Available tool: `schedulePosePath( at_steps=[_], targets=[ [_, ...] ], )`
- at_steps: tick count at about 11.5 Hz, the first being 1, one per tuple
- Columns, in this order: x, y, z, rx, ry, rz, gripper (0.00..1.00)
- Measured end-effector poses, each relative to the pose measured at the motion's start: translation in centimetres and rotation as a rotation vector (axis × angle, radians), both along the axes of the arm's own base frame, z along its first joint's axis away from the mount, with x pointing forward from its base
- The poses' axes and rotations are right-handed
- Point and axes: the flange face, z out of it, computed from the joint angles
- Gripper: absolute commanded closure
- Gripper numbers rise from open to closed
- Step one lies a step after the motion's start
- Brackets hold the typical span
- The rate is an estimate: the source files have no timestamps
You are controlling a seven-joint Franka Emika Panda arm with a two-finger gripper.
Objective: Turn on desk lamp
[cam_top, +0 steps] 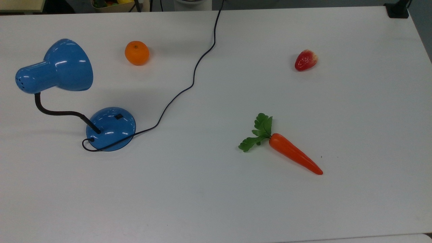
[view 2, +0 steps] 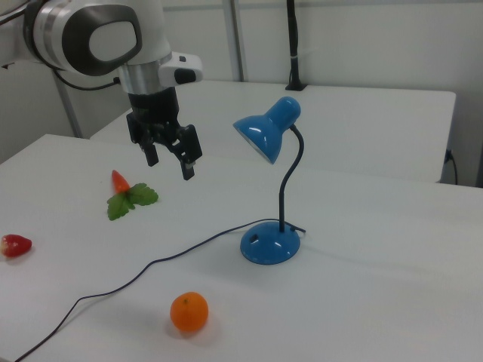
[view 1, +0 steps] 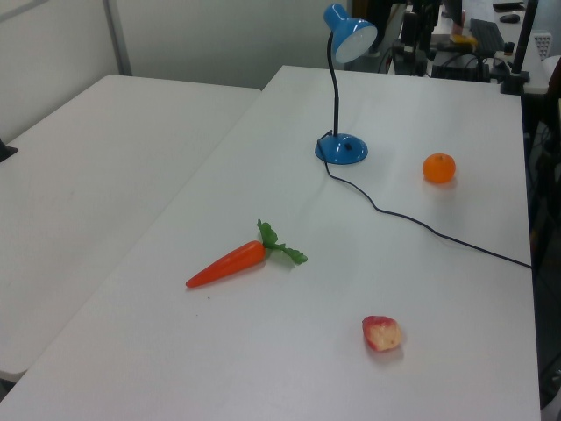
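The arm entered from the right view's upper left, its white final link and wrist pointing straight down, and the hand (view 2: pixel 170 160) hung in the air above the counter (cam_top: pixel 216 202), clear of every object. Its two black fingers (view 2: pixel 189 159) stood spread well apart with nothing held between them. In the right view the hand was positioned to the left of the desk lamp (view 2: pixel 270 196), at about the height of the shade (view 2: pixel 260 136), with open air between hand and shade. Working across the top view from its left: the desk lamp stood at the counter's left side, the shade (cam_top: pixel 60 66) leaning over toward the top view's left on a curved black neck (cam_top: pixel 57 112). The round blue base (cam_top: pixel 111 128) rested flat on the counter, and a small black switch (cam_top: pixel 118 117) sat on its upper surface. A thin black cord (cam_top: pixel 194 72) looped around the base and ran off past the counter's far edge. An orange (cam_top: pixel 137 53) lay near the shade, apart from it. Further right, a toy carrot (cam_top: pixel 293 153) with green leaves lay on its side near the centre, and a strawberry (cam_top: pixel 305 60) lay well apart toward the top view's upper right.
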Motion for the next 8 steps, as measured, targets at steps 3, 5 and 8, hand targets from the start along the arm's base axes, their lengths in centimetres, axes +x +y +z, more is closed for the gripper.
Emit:
schedulePosePath(
  at_steps=[3,5,8],
  targets=[
    [-0.31,0.12,-0.22,0.005,0.029,0.004,0.0],
    [-0.33,-0.01,-0.22,0.005,0.029,0.002,0.0],
    [-0.39,-0.42,-0.21,0.005,0.029,-0.004,0.0]
  ],
)
